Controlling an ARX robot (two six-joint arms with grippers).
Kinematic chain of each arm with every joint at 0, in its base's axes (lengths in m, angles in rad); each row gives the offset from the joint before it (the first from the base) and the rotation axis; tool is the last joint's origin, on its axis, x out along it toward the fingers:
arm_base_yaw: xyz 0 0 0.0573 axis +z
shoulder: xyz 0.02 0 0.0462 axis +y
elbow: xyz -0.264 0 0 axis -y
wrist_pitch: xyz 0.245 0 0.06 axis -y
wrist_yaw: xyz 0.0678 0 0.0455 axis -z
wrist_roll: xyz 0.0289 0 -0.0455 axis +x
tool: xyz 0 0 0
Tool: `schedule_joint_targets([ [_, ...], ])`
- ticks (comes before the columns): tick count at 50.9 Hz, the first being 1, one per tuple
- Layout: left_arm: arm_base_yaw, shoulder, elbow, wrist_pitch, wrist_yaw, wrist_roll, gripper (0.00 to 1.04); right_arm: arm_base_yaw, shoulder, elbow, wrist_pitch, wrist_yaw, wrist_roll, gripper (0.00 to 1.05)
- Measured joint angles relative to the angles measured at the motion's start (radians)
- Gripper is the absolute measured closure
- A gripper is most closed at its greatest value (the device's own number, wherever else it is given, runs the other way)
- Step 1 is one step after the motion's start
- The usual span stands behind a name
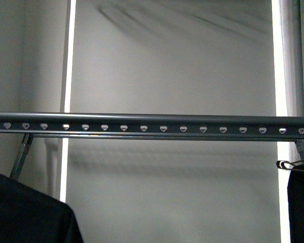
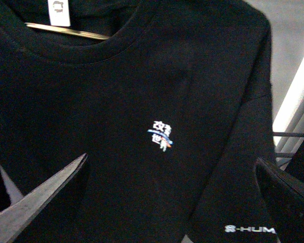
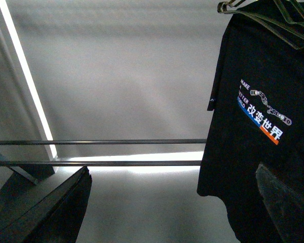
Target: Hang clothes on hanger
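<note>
The black T-shirt (image 2: pixel 142 101) fills the left wrist view, with a round neck, a white neck label and a small white printed mark (image 2: pixel 161 135). White text (image 2: pixel 249 229) shows at its sleeve hem. A pale hanger bar (image 2: pixel 66 30) shows inside the neck. My left gripper (image 2: pixel 167 202) is open and empty, its fingers (image 2: pixel 40 202) spread in front of the shirt's chest. My right gripper (image 3: pixel 169 207) is open and empty in front of the wall. Neither gripper shows in the front view.
A grey rail with a row of holes (image 1: pixel 152 125) crosses the front view. Black cloth (image 1: pixel 25 212) hangs at its lower left. Another black garment (image 3: pixel 258 126) with a coloured print hangs on a clip hanger (image 3: pixel 273 15), also at the front view's right (image 1: pixel 300 202). Two thin bars (image 3: pixel 101 152) run behind.
</note>
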Motion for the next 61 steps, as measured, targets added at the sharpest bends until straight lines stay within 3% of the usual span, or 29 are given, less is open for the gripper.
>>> schedule_joint_targets([
  [16, 0.006, 0.004, 0.0, 0.0, 0.021, 0.003, 0.07, 0.0, 0.0, 0.0, 0.0, 0.0, 0.0, 0.07],
  [18, 0.055, 0.042, 0.007, 0.008, 0.19, 0.021, 0.07, 0.0, 0.0, 0.0, 0.0, 0.001, 0.0, 0.07],
  [19, 0.111, 0.118, 0.015, 0.053, 0.362, 0.021, 0.07, 0.0, 0.0, 0.0, 0.0, 0.0, 0.0, 0.07],
  [21, 0.138, 0.217, 0.024, 0.134, 0.472, 0.001, 0.07, -0.001, 0.0, 0.0, 0.0, -0.005, -0.001, 0.07],
  [22, 0.138, 0.304, 0.041, 0.209, 0.48, -0.029, 0.07, -0.001, 0.0, 0.0, 0.0, -0.005, 0.0, 0.07],
  [27, 0.112, 0.59, 0.175, 0.385, 0.318, -0.164, 0.07, -0.002, 0.0, 0.0, 0.0, -0.002, 0.0, 0.07],
  [35, 0.069, 1.053, 0.541, 0.269, -0.086, -0.505, 0.07, -0.002, 0.0, 0.0, 0.0, -0.002, 0.0, 0.07],
  [39, 0.049, 1.196, 0.669, 0.234, -0.2, -0.619, 0.07, -0.002, 0.0, 0.0, 0.0, -0.003, 0.0, 0.07],
  [50, 0.032, 1.374, 0.896, 0.201, -0.319, -0.736, 0.07, -0.002, 0.0, 0.0, 0.0, -0.002, 0.0, 0.07],
  [61, 0.028, 1.5, 1.064, 0.167, -0.346, -0.776, 0.07, -0.002, 0.0, 0.0, 0.0, -0.003, 0.0, 0.07],
])
